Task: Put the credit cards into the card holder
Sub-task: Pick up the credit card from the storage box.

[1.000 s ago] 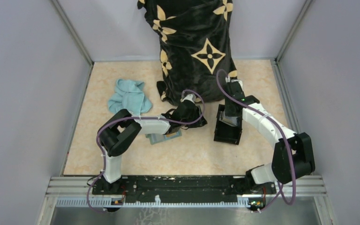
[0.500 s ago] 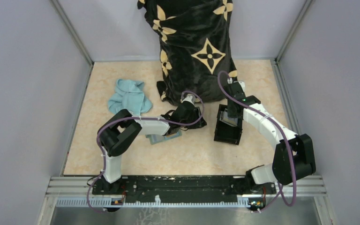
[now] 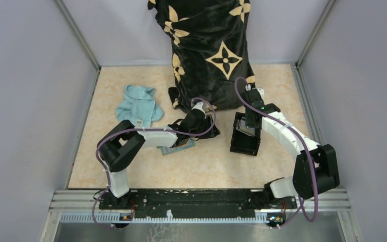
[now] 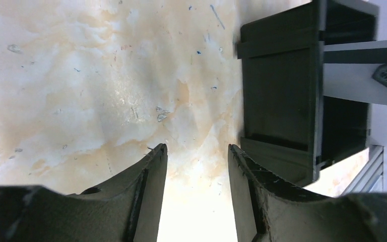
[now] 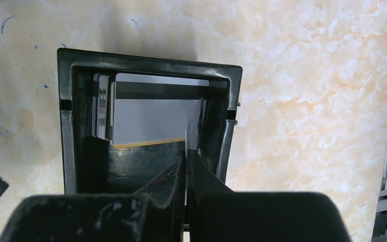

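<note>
A black square box (image 3: 245, 135) stands right of centre and holds several credit cards (image 5: 146, 113) on edge against its left wall, the front one pale silvery. My right gripper (image 5: 186, 154) reaches into the box (image 5: 146, 60) and is shut on one thin card (image 5: 195, 121), seen edge-on near the right wall. From above, the right gripper (image 3: 248, 125) sits over the box. The sage-green card holder (image 3: 170, 149) lies on the table under my left arm, a tan-orange card (image 3: 184, 144) on it. My left gripper (image 4: 196, 148) is open and empty above bare table, left of the box (image 4: 282, 91).
A tall black cloth with tan flower shapes (image 3: 211, 50) stands at the back centre. A light blue cloth (image 3: 138, 106) lies crumpled at the back left. Grey walls close the table on three sides, and a metal rail (image 3: 196, 199) runs along the near edge.
The right gripper's jaws have closed onto a card inside the box. The left arm's elbow has swung a little to the left, and its gripper has drawn slightly back.
</note>
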You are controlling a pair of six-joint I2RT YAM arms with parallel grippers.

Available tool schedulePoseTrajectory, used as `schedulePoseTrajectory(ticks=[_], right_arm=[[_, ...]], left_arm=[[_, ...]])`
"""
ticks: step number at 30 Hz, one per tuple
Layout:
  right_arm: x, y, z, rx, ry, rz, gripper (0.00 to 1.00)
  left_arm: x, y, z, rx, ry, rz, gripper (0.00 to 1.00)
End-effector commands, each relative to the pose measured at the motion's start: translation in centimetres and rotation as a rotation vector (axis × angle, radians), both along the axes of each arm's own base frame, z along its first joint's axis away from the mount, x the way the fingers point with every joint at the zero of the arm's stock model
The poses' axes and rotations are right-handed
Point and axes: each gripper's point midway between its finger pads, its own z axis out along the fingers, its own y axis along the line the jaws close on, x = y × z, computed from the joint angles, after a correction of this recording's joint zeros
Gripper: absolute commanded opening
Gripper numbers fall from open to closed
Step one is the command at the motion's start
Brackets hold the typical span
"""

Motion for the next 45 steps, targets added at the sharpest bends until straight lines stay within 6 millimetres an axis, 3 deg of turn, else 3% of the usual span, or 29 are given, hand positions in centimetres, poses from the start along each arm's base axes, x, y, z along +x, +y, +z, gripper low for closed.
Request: schedulePoseTrajectory(ticks=[1,10,15,18,24,29,38,45], right_arm=[[1.0,-0.1,3.1,0.017,-0.086,-0.009,0.0],[1.2,2.8,9.7,0.059,-0.224,0.084,0.0],[0.0,6.2,13.2,0.208,-0.285,0.214,0.0],[-1.4,9.1,14.2,0.342,-0.27,0.346,0.0],[-4.9,13.5,14.2,0.544,-0.211,0.57,0.0],[-7.6,15.7,13.7,0.679,-0.171,0.686,0.0],[-11.6,19.4,13.6,0.883,-0.073,0.859,0.0],[-13.6,20.5,14.0,0.969,-0.027,0.928,0.0]], left_arm=[[0.5,0.8,3.5,-0.04,-0.064,0.018,0.56],[-0.1,3.5,9.4,-0.063,-0.21,0.014,0.62],[-1.6,5.5,12.4,-0.085,-0.334,-0.047,0.66],[-3.1,6.2,13.5,-0.112,-0.395,-0.135,0.72],[-5.9,7.5,15.8,-0.186,-0.474,-0.28,0.8],[-7.7,8.4,17.5,-0.237,-0.522,-0.339,0.91],[-10.4,8.5,17.6,-0.297,-0.48,-0.493,0.93],[-10.5,9.4,17.1,-0.328,-0.43,-0.531,0.93]])
